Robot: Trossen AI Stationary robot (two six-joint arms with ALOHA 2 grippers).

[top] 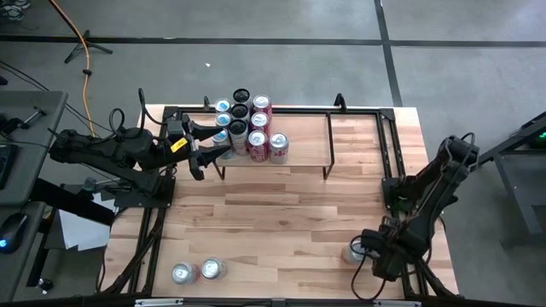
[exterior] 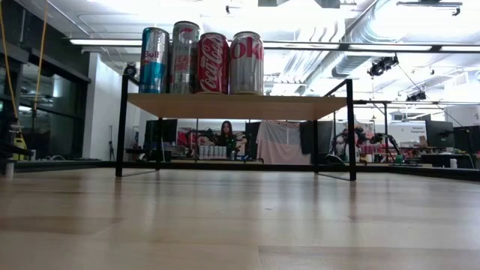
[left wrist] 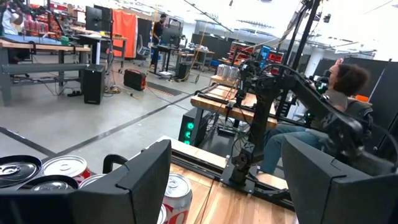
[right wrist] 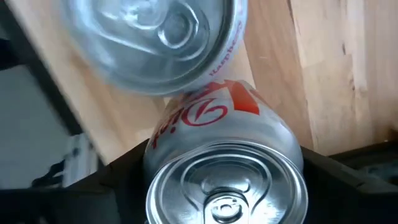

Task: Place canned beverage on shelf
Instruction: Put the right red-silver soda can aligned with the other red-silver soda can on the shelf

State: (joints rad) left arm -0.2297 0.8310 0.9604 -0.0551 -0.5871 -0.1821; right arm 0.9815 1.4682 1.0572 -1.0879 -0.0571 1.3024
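At the surface's near right edge, the right gripper fingers straddle a silver can, closing to grasp; next, lift toward the shelf; left gripper fingers wide beside it

overhead, tabletop-level, both share shelf

Around my light wood plank table lies a grey concrete floor crossed by dark lines, an orange cable trailing over it. Long ceiling strip lights glare overhead. Beyond stand wooden workbenches, an orange cloth panel and seated people.
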